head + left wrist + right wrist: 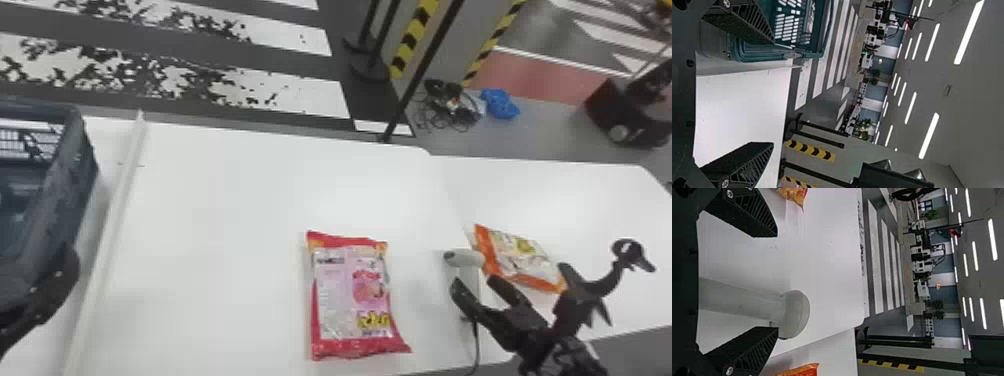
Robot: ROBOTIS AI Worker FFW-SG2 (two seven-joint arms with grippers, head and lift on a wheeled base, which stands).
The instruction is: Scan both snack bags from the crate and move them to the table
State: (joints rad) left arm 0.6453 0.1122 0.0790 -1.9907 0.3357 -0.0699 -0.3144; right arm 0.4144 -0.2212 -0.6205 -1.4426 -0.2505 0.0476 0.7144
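White table (225, 200): two tops set side by side.
Left black pincer (65, 272): spread wide, empty, at the dark blue-green plastic crate (62, 200).
Right black pincer (474, 282): parted, empty, over the white handheld scanner (467, 258).
Pink-and-red plastic snack bag (350, 295): flat, left of the scanner.
Orange-and-white plastic snack bag (520, 260): just right of it.
White-striped floor (295, 37): beyond.

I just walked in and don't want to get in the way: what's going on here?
A robot is at work on a snack-bag scanning job, and neither gripper is holding anything. The right gripper is open at the scanner. The left gripper is open beside the crate. Both bags are out on the white tabletops: the pink-and-red one left of the scanner, the orange one right of it.
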